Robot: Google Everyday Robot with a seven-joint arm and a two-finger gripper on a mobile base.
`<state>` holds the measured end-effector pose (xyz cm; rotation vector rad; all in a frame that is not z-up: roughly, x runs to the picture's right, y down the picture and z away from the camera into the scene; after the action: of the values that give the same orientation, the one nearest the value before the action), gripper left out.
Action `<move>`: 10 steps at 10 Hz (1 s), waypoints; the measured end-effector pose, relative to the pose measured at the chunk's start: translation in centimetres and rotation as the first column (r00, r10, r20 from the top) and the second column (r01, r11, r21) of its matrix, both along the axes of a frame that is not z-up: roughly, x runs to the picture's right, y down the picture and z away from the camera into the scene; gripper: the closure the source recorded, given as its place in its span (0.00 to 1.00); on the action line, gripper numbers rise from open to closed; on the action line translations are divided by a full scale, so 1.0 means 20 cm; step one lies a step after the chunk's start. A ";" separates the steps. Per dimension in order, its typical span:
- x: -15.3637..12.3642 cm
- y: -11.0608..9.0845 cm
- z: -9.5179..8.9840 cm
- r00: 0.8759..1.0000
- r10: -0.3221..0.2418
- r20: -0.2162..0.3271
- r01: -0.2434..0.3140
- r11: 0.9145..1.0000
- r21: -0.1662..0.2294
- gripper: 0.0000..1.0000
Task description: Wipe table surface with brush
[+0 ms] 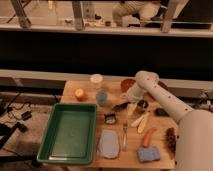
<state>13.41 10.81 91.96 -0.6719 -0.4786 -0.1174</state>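
Observation:
The table surface (90, 107) is a light-brown wooden top crowded with small items. My gripper (131, 108) hangs from the white arm (150, 87) and points down at the middle of the table, close to the surface. A slim dark brush (120, 106) lies at an angle just left of the gripper, its right end at the gripper's tip. I cannot tell whether the gripper holds it.
A green tray (55, 131) fills the table's left front. An orange (80, 93), white cup (96, 80), blue cup (101, 97) and red bowl (127, 85) stand at the back. A black block (110, 118), fork (124, 136), banana (140, 120), carrot (148, 136), blue sponge (149, 154) and grey cloth (107, 144) lie in front.

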 end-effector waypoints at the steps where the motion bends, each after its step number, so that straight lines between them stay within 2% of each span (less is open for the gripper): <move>1: 0.00 0.00 0.00 1.000 0.002 0.002 -0.002 1.000 0.002 0.20; 2: 0.00 0.00 0.00 1.000 0.004 0.004 -0.004 1.000 0.003 0.20; 6: 0.02 -0.03 0.00 1.000 0.023 0.014 -0.023 0.999 0.023 0.46; 10: -0.01 0.00 0.03 1.000 0.006 0.029 -0.006 1.000 -0.005 0.46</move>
<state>13.13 10.88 92.52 -0.6744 -0.5089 -0.1202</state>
